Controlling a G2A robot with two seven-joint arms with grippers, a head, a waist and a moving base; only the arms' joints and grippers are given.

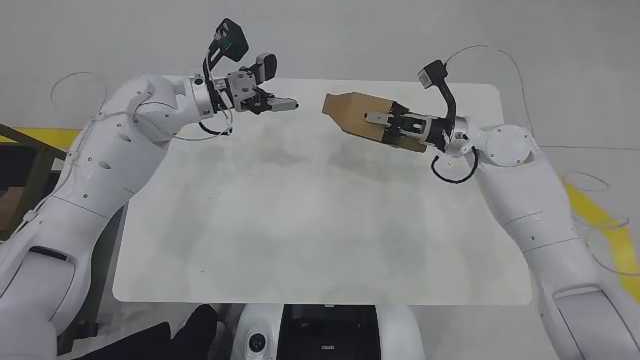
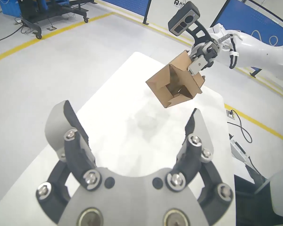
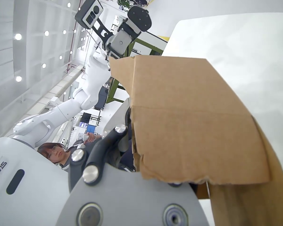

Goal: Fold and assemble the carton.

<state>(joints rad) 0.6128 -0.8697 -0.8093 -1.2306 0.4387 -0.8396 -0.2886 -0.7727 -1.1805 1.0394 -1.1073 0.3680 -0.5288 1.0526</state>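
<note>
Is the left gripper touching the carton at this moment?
Apart. In the top view, bare table shows between the left gripper and the carton, which the right gripper holds.

White table, rounded corners, smooth top

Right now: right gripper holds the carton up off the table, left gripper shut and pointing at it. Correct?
One thing is wrong: the left gripper is open, not shut. The left wrist view shows its jaws wide apart with nothing between them. The rest is right: the right gripper holds the carton up off the table, and the left gripper points at it.
</note>
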